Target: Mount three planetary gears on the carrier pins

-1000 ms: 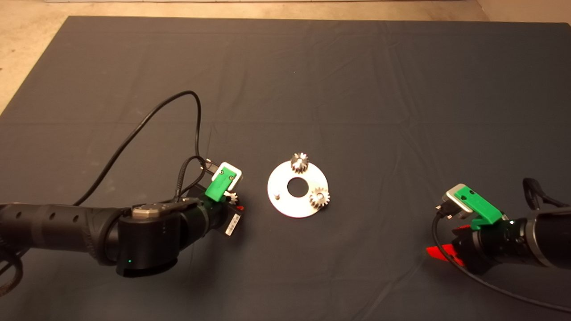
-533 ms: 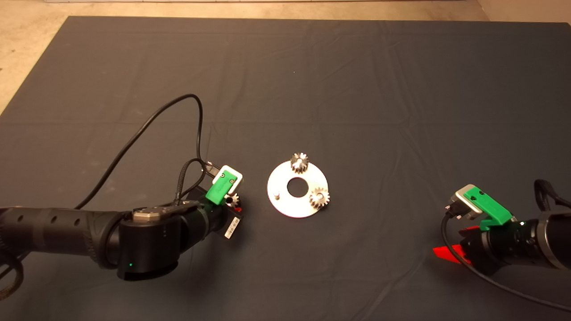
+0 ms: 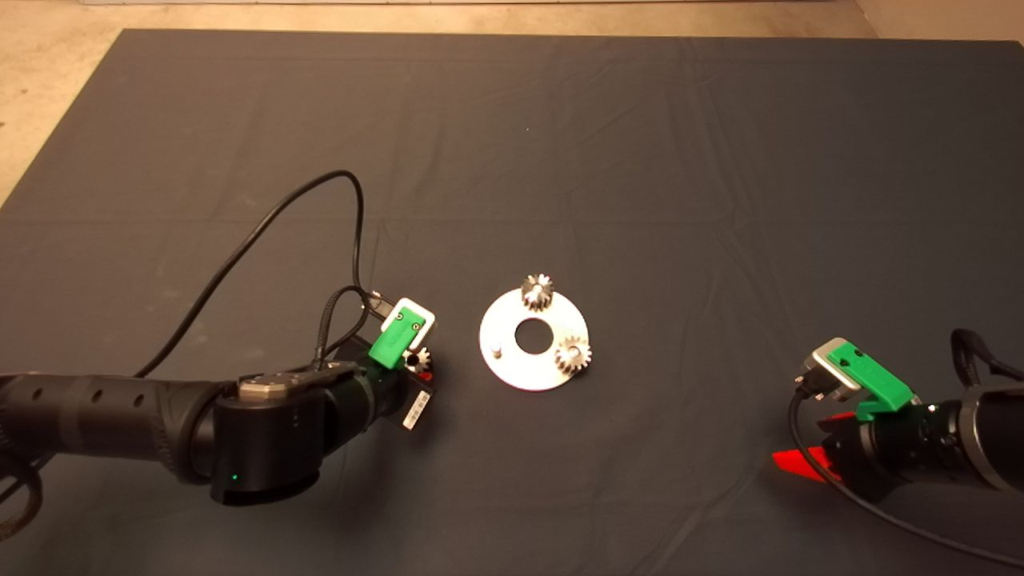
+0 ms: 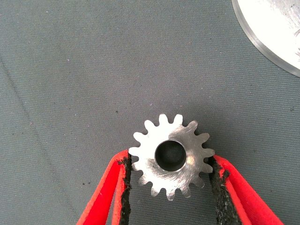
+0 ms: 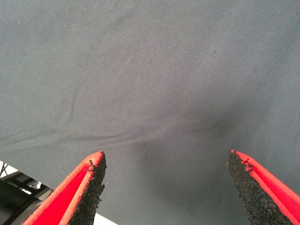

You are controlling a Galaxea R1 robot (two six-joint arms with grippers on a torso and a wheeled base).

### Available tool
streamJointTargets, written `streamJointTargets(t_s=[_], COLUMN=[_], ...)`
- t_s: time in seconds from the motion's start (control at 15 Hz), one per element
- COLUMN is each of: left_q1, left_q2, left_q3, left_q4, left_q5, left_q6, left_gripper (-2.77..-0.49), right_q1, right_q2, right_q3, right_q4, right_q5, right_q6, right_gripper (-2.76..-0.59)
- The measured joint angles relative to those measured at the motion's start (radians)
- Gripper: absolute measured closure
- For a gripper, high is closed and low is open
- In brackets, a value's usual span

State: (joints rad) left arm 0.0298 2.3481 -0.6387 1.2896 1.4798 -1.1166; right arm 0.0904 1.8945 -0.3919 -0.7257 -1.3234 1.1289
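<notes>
A shiny metal disc (image 3: 520,373) with a central hole lies mid-mat. Two planetary gears sit on its carrier pins, one at the far rim (image 3: 538,290) and one at the right (image 3: 573,354). The third pin (image 3: 496,350) stands bare on the left side. My left gripper (image 3: 418,366) is just left of the disc, shut on the third gear (image 3: 416,357). In the left wrist view both pads (image 4: 125,187) press on the teeth of this gear (image 4: 171,157), and the disc's edge (image 4: 272,28) shows nearby. My right gripper (image 3: 812,442) is open and empty at the lower right.
A black cable (image 3: 264,224) loops over the mat behind the left arm. The right wrist view shows only bare mat between the open fingers (image 5: 89,187). The floor (image 3: 48,96) borders the mat at the far left.
The right arm has hardly moved at the lower right. The left gripper with its gear has barely shifted.
</notes>
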Motion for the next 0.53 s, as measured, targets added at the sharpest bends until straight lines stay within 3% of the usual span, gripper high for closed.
streamJointTargets(t_s=[0.33,0.53], left_q1=[0.0,0.0], left_q2=[0.0,-0.002], left_q3=[0.0,0.0], left_q4=[0.0,0.003], left_q5=[-0.001,-0.004], left_q6=[0.0,0.019], left_gripper=[-0.88,-0.83], right_q1=[-0.002,-0.02], right_q2=[0.0,0.0], right_q3=[0.0,0.0], right_q4=[0.0,0.0], right_q5=[0.001,0.0], right_q6=[0.0,-0.002], right_gripper=[-1.92,-1.92])
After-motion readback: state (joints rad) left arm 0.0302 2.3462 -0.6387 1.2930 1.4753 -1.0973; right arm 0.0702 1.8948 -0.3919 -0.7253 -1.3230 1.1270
